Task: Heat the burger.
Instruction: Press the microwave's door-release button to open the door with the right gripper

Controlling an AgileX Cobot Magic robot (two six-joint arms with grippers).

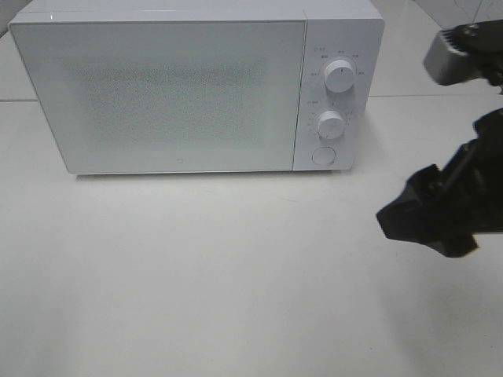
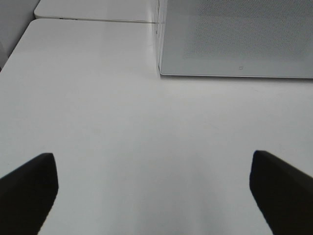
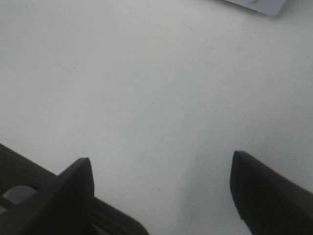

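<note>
The burger is out of view in all three views. A white microwave stands at the back of the white table with its door closed; its lower front corner shows in the left wrist view and a sliver of it in the right wrist view. My right gripper hovers over the table to the right of the microwave, open and empty. My left gripper is also open with only bare table between its fingers, off the microwave's front left corner; the exterior high view does not show it.
On the microwave's right panel are two round knobs and a round button. A black part of an arm sits at the top right. A second table surface adjoins at the back.
</note>
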